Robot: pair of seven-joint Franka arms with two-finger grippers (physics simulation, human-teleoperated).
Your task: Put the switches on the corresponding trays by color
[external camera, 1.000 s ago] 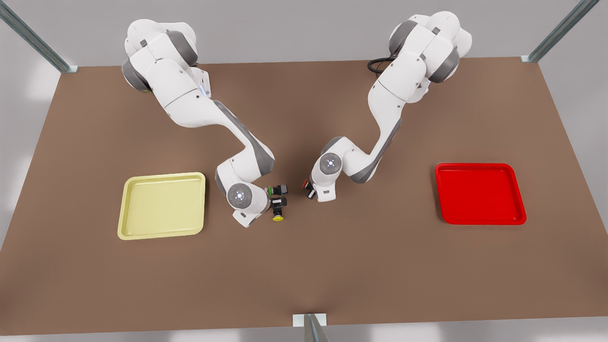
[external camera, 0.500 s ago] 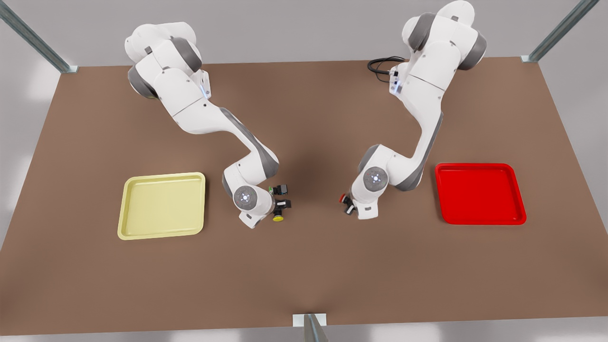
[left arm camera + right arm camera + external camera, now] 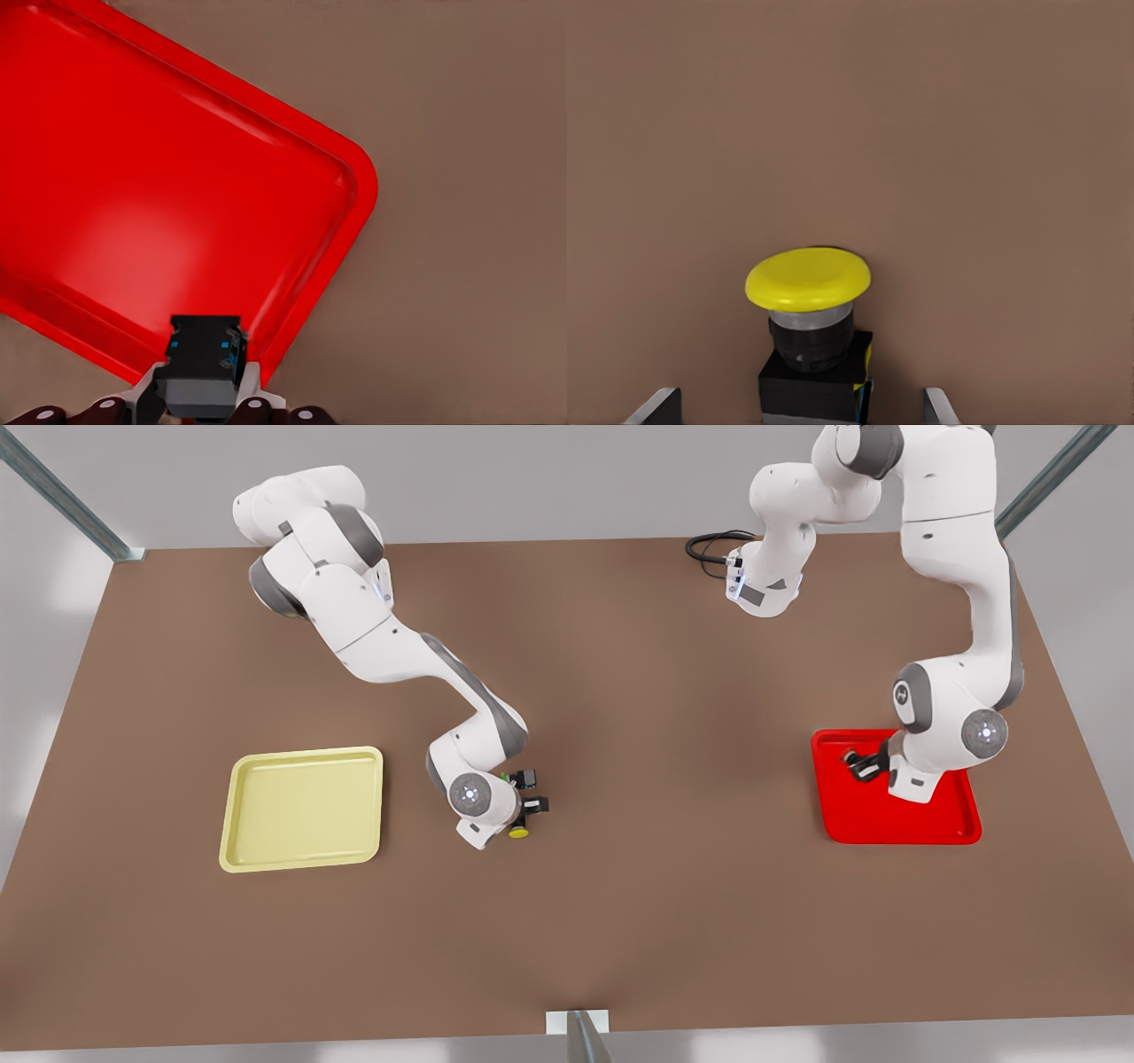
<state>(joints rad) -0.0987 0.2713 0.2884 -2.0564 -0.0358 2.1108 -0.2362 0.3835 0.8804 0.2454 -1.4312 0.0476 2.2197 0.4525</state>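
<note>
Over the red tray [image 3: 133,177], left jaws pinch a switch [image 3: 204,367]; right jaws spread around the yellow switch [image 3: 811,332].

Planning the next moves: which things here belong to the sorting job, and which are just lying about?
Job: yellow switch inside the open right gripper; black-bodied switch held by the left gripper over the red tray; yellow tray.
Lying about: green-capped switch beside the yellow one; black cable at table's back.

Yellow switch [image 3: 808,329] on table, red tray [image 3: 895,828]
</note>
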